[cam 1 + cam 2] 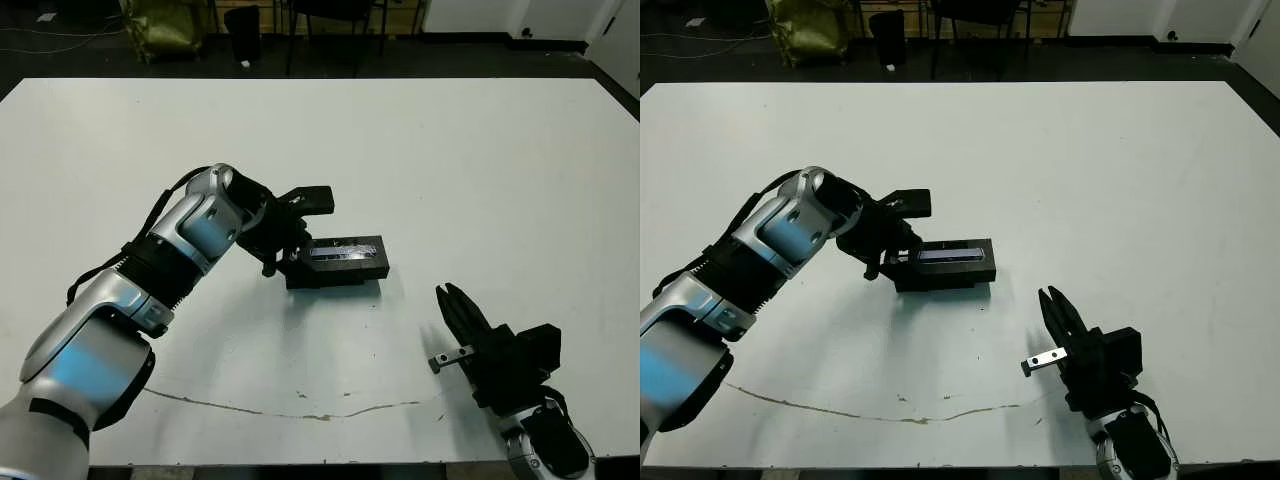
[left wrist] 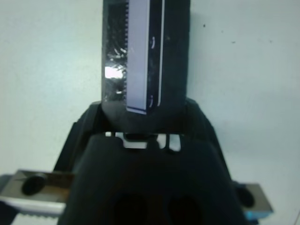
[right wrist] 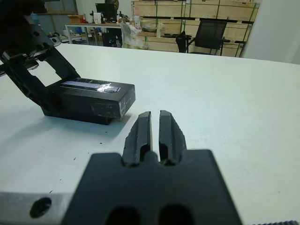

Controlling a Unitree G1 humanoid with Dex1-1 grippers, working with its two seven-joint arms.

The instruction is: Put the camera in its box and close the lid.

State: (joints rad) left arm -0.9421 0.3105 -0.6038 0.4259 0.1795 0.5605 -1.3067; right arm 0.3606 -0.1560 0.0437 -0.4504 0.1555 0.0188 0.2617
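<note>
Black lid (image 1: 338,254) covers the box mid-surface, toward the near edge. Left hand (image 1: 289,252) grips the lid's end. Right hand (image 1: 457,310), fingers together, empty, hovers near the front edge.

Premises: a workshop or lab room doubling as storage, with a large white table (image 1: 420,150) on a dark floor (image 1: 60,60). Along the far wall stand wooden crates or pallets (image 3: 197,18) stacked on racking, a black office chair (image 3: 208,35) drawn up before them, and a cluttered work desk (image 3: 89,26). Also noted: a yellow-green bag (image 1: 160,25) and loose cables (image 1: 40,40) on the floor beyond the table's far edge, and white walls with dark skirting (image 1: 500,40).
</note>
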